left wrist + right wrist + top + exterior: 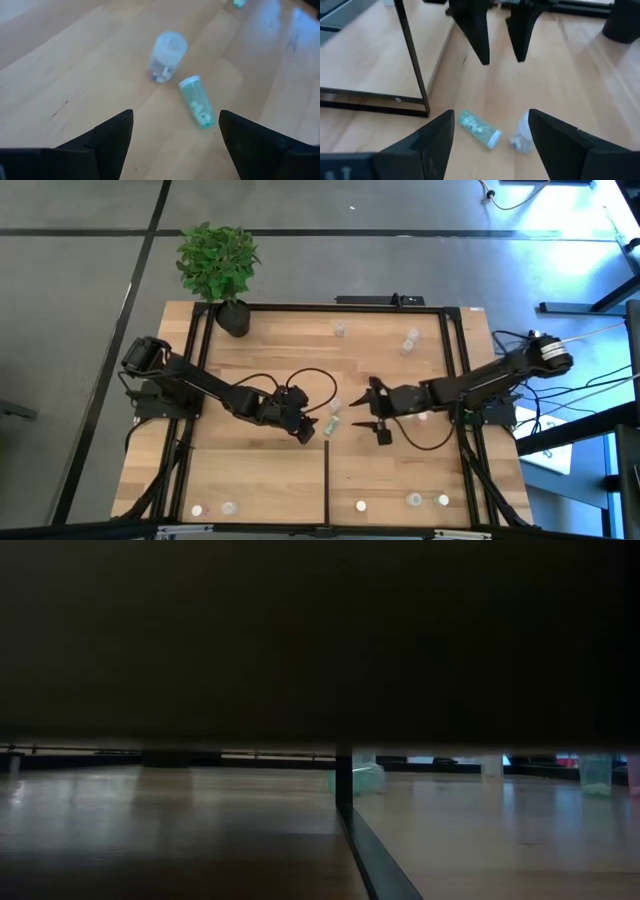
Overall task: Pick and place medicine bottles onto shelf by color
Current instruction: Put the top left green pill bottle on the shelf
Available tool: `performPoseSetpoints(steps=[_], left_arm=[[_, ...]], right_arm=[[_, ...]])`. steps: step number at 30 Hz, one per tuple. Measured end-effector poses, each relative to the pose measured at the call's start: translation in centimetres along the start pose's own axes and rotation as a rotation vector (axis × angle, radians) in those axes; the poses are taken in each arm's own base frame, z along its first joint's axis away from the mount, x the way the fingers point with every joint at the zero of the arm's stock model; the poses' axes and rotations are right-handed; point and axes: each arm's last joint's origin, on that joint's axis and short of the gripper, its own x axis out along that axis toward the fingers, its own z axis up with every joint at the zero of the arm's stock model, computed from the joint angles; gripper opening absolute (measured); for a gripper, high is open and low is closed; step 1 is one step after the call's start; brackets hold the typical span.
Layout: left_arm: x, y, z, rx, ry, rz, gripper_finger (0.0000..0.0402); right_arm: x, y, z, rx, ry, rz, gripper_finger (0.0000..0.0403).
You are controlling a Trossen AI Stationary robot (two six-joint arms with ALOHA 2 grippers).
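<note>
At bench centre, seen from above, two medicine bottles lie between the arms: a clear bottle (335,408) with a white cap and, close to it at 7 o'clock, a green bottle (331,423) tipped on its side. Left gripper (308,431) hovers just at 9 o'clock of the pair, jaws wide and empty; its wrist view frames the clear bottle (166,56) and green bottle (198,102) between the dark fingers (106,142). Right gripper (377,410) faces it from 3 o'clock, jaws likewise wide, holding nothing. Black divider bar (327,480) runs toward 6 o'clock across the shelf (260,480). Further bottles (410,340) stand near 1 o'clock, and others (413,500) line the 6 o'clock rail. Potted plant (220,265) occupies the 11 o'clock corner.
</note>
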Motion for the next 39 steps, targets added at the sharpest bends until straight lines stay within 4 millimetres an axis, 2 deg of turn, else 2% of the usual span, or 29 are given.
performPoseSetpoints(steps=[5,9,22,33,39], left_arm=[[0.7,-0.3,0.1,0.031,-0.032,-0.026,0.0289],[1.4,-0.6,0.3,0.034,-0.066,-0.052,0.0289],[5.1,-0.4,-1.8,0.094,-0.041,-0.043,0.0289],[6.8,0.3,-1.5,0.131,0.017,-0.129,0.0289],[6.9,0.3,-1.2,0.132,0.021,-0.159,0.0289]], right_arm=[[-1.1,-0.1,0.6,-0.038,-0.020,0.000,0.0257],[-1.2,-0.2,0.4,-0.044,-0.001,0.000,0.0257],[-1.1,0.0,-0.2,-0.025,0.061,0.005,0.0257],[-1.1,0.0,-0.2,-0.026,0.061,0.005,0.0257],[-1.1,0.0,-0.2,-0.027,0.061,0.005,0.0257]])
